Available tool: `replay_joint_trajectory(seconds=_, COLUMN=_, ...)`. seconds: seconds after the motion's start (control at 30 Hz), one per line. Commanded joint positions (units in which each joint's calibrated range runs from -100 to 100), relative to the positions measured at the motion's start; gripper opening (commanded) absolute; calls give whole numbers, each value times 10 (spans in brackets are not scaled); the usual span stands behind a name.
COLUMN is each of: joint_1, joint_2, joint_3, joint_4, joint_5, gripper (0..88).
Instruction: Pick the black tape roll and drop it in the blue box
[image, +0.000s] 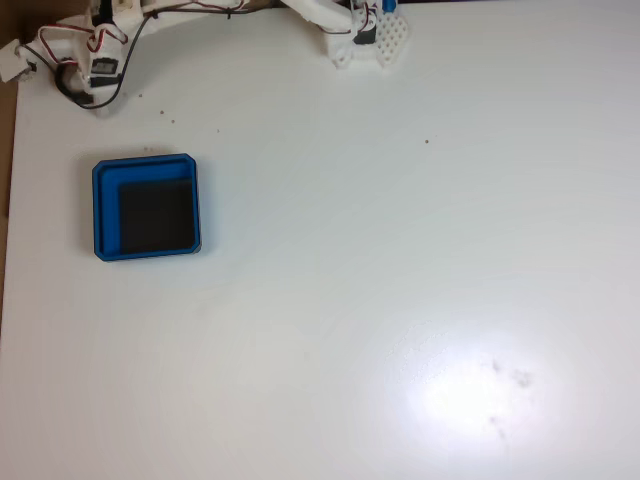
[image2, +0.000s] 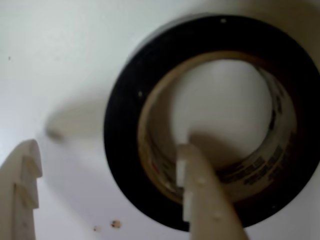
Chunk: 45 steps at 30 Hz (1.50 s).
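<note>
On the white bench (image2: 60, 60), open fingers (image2: 200, 190) straddle the black tape roll (image2: 125, 125) wall, ungripped; closing, then carrying to the blue box (image: 105, 210), likely follows.

A white table (image: 400, 250) carries the things; in the fixed view a bright glare patch sits on its lower right part, with a few dark specks scattered over its upper half. The blue box (image: 146, 207), with its black floor, lies flat on the table toward the left side of that view, and the arm's white base (image: 370, 40) stands at the top edge, well apart from the box. In the wrist view the black tape roll (image2: 125, 135) lies flat on the table, its pale core showing white surface through the hole, with small brownish crumbs (image2: 115, 224) just below it.
</note>
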Motion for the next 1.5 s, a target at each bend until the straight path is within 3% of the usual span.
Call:
replay_joint_trajectory(seconds=0.0, joint_1=-1, joint_2=-8, joint_3=-35, joint_4=-12, joint_5=2, gripper=256)
replay_joint_trajectory(seconds=1.47, joint_1=3, joint_2=-12, joint_3=-32, joint_4=-10, joint_5=4, gripper=253)
